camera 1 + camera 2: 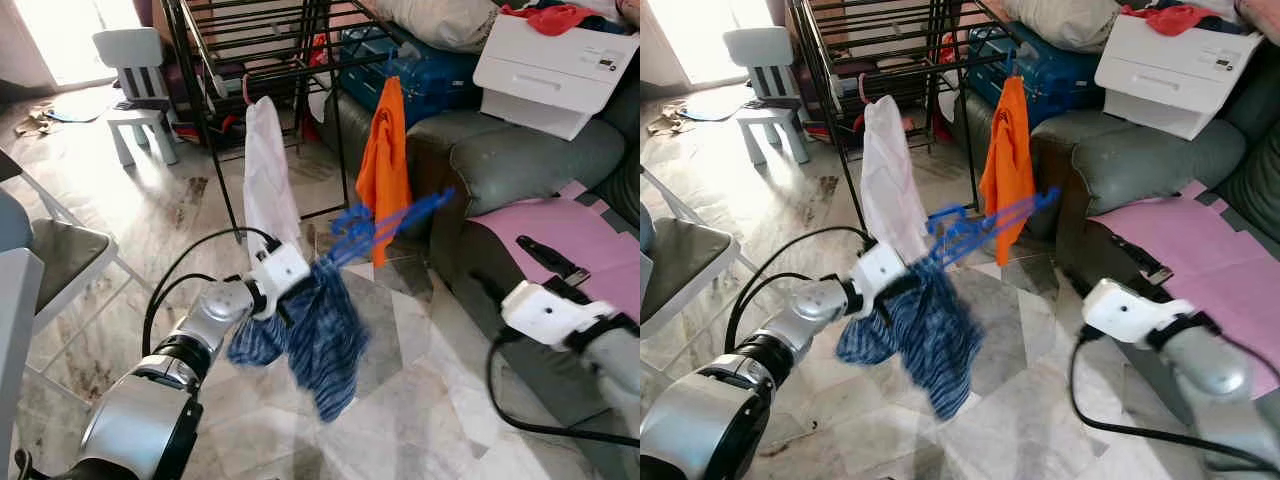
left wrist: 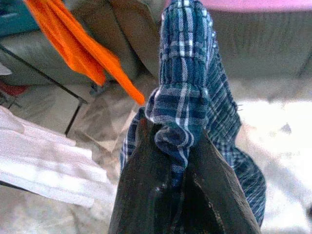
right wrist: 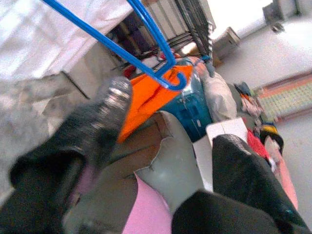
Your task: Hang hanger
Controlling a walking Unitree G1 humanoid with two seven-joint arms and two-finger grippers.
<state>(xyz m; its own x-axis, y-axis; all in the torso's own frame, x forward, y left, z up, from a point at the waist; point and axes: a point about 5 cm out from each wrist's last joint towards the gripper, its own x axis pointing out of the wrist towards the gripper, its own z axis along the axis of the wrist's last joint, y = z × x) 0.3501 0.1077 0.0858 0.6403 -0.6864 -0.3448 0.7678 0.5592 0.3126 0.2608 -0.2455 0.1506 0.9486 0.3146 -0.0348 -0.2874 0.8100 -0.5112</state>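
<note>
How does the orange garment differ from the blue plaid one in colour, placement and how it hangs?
The orange garment is plain orange; the blue plaid garment is checked blue and white. The orange garment hangs on the black drying rack; the plaid one is gripped by the left gripper, with a blue hanger. The orange hangs straight, the plaid bunched. Both dangle above the floor.

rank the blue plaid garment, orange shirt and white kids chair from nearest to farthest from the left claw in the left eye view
1. Blue plaid garment: clamped in the left claw.
2. Orange shirt: hanging from the drying rack, ahead and to the right.
3. White kids chair: far back on the left, by the bright doorway.
</note>
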